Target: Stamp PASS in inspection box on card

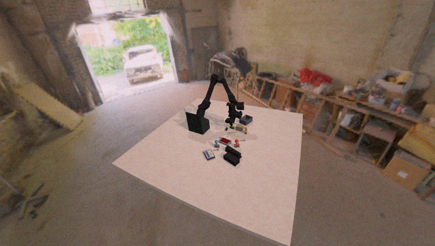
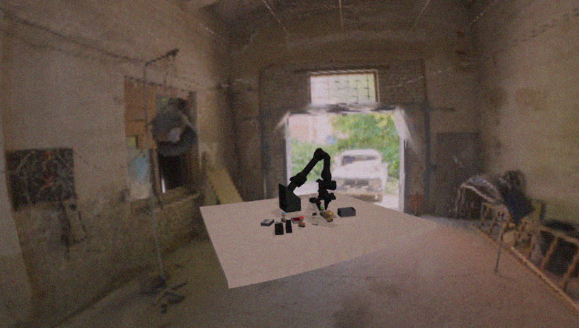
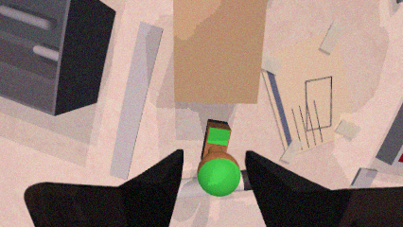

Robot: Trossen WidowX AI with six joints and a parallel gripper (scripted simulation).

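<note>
The gripper [image 1: 231, 124] [image 2: 322, 207] [image 3: 214, 155] is parted to a middling width and holds nothing; its fingertips point down over the green-knobbed stamp [image 1: 232, 126] [image 2: 321, 208] [image 3: 219, 177]. The stamp stands upright on the bench, beside the tan block [image 1: 239, 127] [image 2: 326, 214] [image 3: 219, 57]. No wording is legible on it; its position under the gripper suggests that it is the PASS stamp. In the wrist view the round knob appears between the two fingers, with no contact evident. Judged by its form, the stamp is light and rigid, with a smooth, rounded knob that may slip or roll if pinched high. The recommended hold is at or just below the knob's widest part, centred, with moderate pressure and the shaft vertical, so that the stamping face meets the red ink pad [image 1: 224, 140] [image 2: 295, 219] [image 3: 393, 142] squarely. A tilted hold could smear the print on the card [image 1: 231, 133] [image 2: 315, 217] [image 3: 326, 61]. The outlined box there shows no print.
</note>
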